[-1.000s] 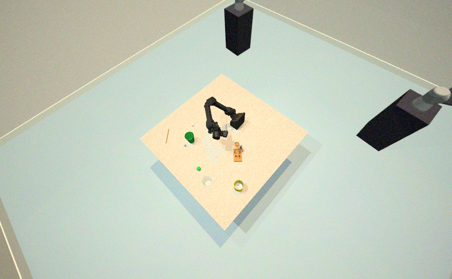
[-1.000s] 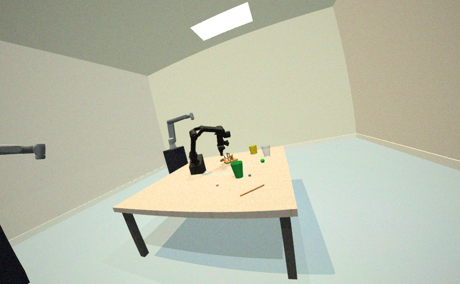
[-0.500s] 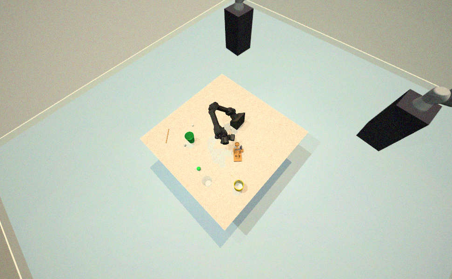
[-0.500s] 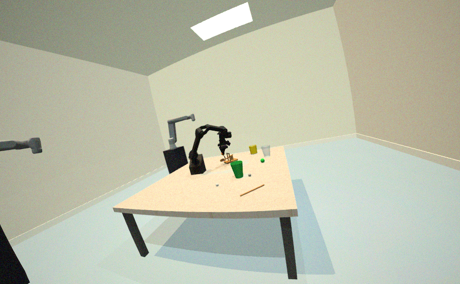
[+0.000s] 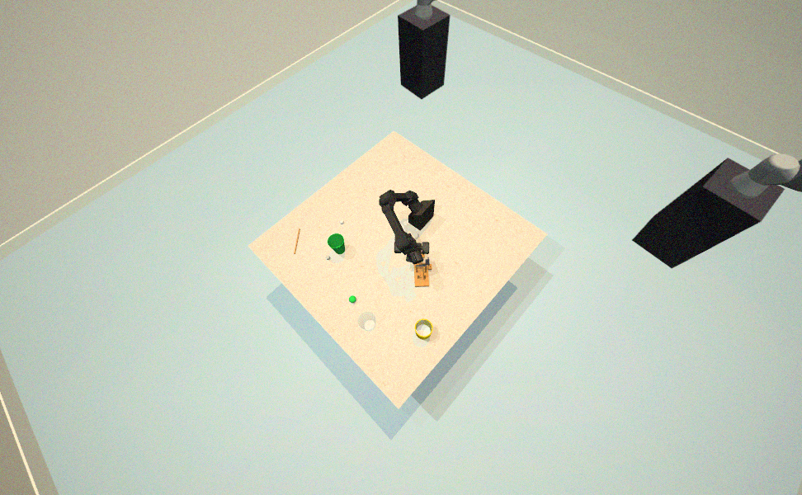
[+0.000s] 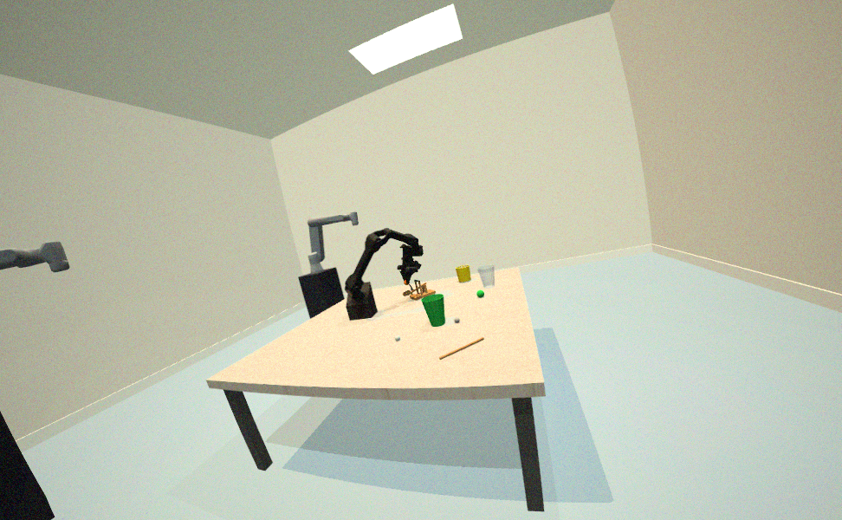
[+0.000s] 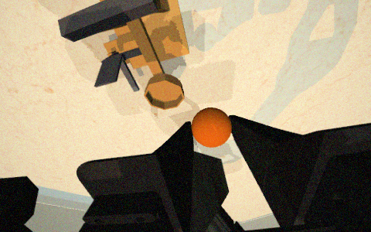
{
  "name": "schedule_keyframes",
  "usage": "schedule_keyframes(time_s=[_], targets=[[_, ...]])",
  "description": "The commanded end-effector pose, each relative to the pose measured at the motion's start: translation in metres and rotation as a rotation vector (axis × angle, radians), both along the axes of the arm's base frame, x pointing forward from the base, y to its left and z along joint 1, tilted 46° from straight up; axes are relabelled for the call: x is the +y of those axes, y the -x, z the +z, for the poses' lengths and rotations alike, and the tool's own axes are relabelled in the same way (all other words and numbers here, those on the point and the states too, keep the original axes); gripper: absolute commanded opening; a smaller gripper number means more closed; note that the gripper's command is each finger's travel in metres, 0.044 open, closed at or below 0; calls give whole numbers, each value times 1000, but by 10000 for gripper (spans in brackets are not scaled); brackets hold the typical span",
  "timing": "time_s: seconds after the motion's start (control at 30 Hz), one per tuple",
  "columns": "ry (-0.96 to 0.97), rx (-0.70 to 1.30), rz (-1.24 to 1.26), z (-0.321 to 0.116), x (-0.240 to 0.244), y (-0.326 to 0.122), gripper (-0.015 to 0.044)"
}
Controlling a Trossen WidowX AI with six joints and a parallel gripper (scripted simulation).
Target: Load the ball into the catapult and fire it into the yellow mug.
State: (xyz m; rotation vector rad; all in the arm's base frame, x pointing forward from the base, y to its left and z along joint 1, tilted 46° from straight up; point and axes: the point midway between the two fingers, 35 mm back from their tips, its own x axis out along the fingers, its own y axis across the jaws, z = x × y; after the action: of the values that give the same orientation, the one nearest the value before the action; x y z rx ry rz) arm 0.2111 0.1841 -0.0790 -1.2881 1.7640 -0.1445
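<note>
The gripper (image 5: 419,258) (image 6: 405,280) (image 7: 209,123) is clamped on the orange ball (image 6: 405,282) (image 7: 211,127), which sits between the 2 fingertips just right of center in the wrist view. Above and to the left of it there is the catapult's round cup (image 6: 406,294) (image 7: 165,92), with nothing in it. The rest of the catapult (image 5: 421,282) (image 6: 423,295) (image 7: 178,36) runs up toward the top edge of that view.

Loading looks to be the step in hand: the ball is off the table (image 5: 484,246) (image 6: 320,361) and near the cup, but apart from it. The next move calls for a short shift toward the upper left of the wrist view, centering the ball over the cup, then lowering and letting go gently. Opening too early could drop it beside the cup; a knock could turn the catapult.

Farther off, the yellow mug (image 5: 423,336) (image 6: 463,274) stands upright at lower center in the top view, below the catapult. The 2 seem roughly in line there, so aiming may need only a small correction before firing. To the mug's left in that view stands 1 clear cup (image 5: 366,321) (image 6: 486,276), with 1 green ball (image 5: 352,299) (image 6: 481,294) near it. The green cup (image 5: 336,242) (image 6: 434,310) is farther up and left, well apart from the mug.
</note>
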Motion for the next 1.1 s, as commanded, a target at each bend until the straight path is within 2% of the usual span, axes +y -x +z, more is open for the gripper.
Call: schedule_keyframes(time_s=[0.0,0.33,1.07], targets=[[30,27,4,-15,3,10,0],[88,77,18,-41,6,32,0],[89,76,18,-63,-14,26,0]])
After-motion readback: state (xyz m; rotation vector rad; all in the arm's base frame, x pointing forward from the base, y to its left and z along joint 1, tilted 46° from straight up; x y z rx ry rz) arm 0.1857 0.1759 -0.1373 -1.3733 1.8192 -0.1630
